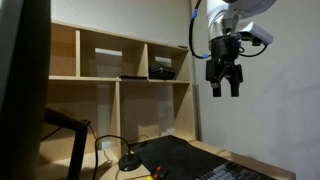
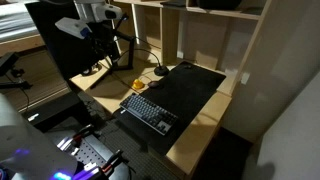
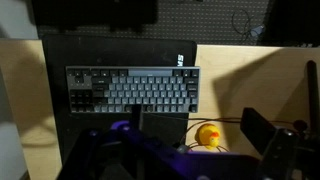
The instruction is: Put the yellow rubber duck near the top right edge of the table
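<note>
The yellow rubber duck [image 3: 208,135] sits upright on the bare light wood of the table [image 3: 245,70], just off the edge of the black mat [image 3: 110,52]. It also shows as a small yellow spot in both exterior views [image 2: 138,86] [image 1: 149,177]. My gripper [image 1: 224,80] hangs high above the table, open and empty, with its fingers pointing down. In the wrist view the duck lies far below, between the gripper's [image 3: 195,122] two dark fingers.
A grey keyboard [image 3: 130,88] lies on the mat, close to the duck. A tall light-wood shelf unit [image 1: 120,75] stands behind the table. A black microphone stand base [image 2: 158,71] and cables sit at the mat's far end. A monitor [image 1: 22,80] stands near the camera.
</note>
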You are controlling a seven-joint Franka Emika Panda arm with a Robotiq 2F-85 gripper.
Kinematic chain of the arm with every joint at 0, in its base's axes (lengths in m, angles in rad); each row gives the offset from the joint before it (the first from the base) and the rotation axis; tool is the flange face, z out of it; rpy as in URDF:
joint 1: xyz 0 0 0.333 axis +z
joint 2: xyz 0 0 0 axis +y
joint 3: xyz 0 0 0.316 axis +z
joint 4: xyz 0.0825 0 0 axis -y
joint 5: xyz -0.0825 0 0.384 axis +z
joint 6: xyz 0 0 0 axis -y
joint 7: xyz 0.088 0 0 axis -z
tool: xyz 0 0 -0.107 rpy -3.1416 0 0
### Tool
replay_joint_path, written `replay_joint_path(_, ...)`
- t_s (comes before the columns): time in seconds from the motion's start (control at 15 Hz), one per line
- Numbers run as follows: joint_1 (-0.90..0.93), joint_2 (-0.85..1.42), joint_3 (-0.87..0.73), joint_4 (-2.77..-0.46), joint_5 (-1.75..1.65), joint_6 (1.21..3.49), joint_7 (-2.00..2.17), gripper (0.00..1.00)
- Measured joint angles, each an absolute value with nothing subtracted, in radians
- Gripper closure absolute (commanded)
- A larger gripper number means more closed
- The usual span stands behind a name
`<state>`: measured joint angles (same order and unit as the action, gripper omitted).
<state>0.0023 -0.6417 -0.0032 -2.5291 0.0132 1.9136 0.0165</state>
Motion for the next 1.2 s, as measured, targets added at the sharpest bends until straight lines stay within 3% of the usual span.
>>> replay_joint_path(0.67, 0.002, -0.642, -0.003, -2.529, 0.01, 1.921, 0.024, 0.0)
replay_joint_path(1.2, -0.037, -0.642, 0.043, -2.535, -0.198, 2.014, 0.14, 0.0)
